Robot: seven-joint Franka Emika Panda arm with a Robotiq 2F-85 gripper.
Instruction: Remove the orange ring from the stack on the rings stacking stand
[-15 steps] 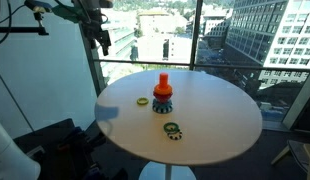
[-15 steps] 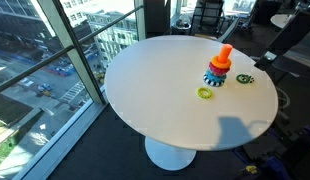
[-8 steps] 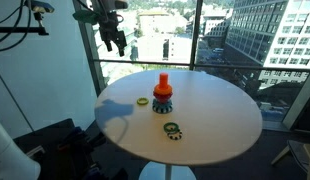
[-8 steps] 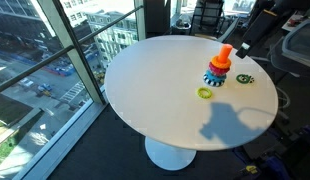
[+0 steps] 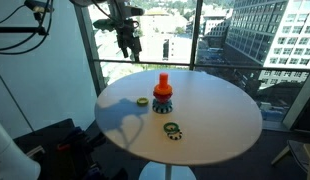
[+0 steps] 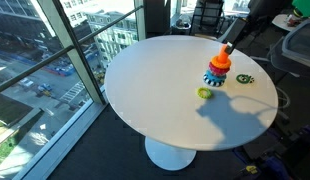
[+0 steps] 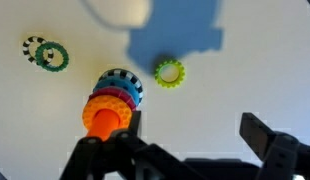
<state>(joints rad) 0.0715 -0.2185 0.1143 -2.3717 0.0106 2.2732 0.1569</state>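
Note:
The rings stacking stand (image 5: 162,97) stands near the middle of a round white table (image 5: 220,115). The stack (image 7: 117,90) shows reddish and bluish rings on it, with the orange ring (image 7: 96,113) on top around the red-orange peg. The orange ring also shows in both exterior views (image 5: 162,86) (image 6: 222,58). My gripper (image 5: 128,42) hangs open and empty high above the table, off to one side of the stack. In the wrist view my gripper (image 7: 194,131) has its jaws wide apart, with the stack just beside one finger (image 7: 133,126).
A flat yellowish ring (image 7: 169,72) lies on the table beside the stand, also seen in an exterior view (image 6: 204,93). A dark green ring overlapping a black-and-white one lies on the other side (image 5: 172,128). Tall windows stand close behind the table. Office chairs (image 6: 207,15) stand beyond it.
My arm has swung in over the table toward the stack. Its shadow has slid across the tabletop. The rings have not moved.

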